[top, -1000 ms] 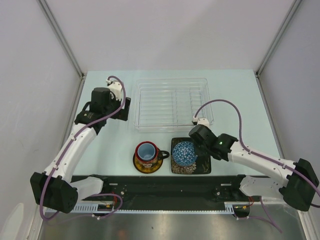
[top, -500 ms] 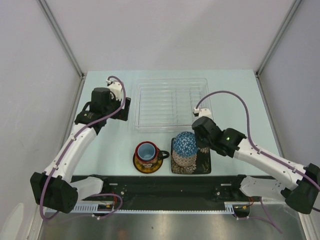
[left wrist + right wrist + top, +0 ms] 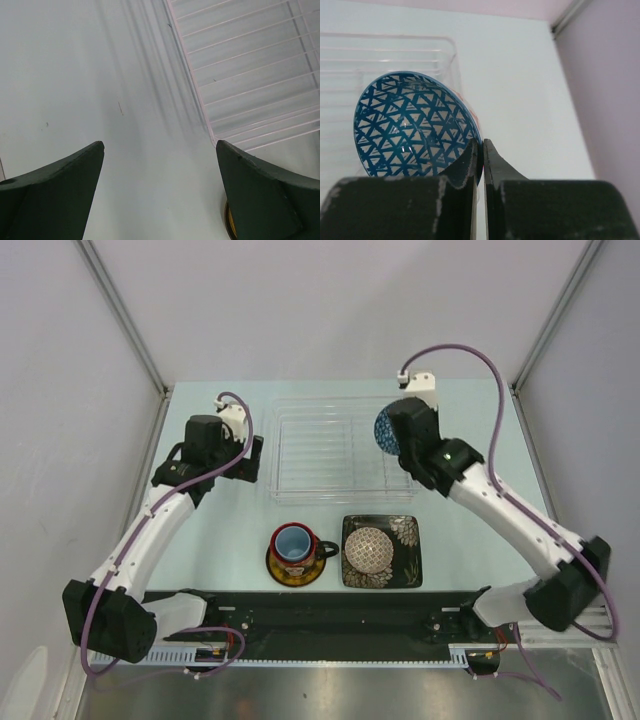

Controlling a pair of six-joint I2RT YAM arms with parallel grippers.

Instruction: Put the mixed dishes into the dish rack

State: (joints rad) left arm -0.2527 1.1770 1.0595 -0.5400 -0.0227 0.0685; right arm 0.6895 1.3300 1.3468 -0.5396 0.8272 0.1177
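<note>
1. The left arm (image 3: pixel 150 530) and right arm (image 3: pixel 505 505) are built from white links capped with chunky black joints.
2. A purple cable (image 3: pixel 470 348) is run along each.
3. A tiny green light (image 3: pixel 447 450) is spotted on the right one.
4. The fingers (image 3: pixel 55 200) are made dark and wedge-shaped.

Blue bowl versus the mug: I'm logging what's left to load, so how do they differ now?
The blue bowl is tipped on edge, pinched at its rim by the right gripper above the far right corner of the dish rack; the mug stands upright on the saucer, untouched. The bowl shows a blue triangle lattice; the mug is dark and red with a handle. Both are round.
</note>
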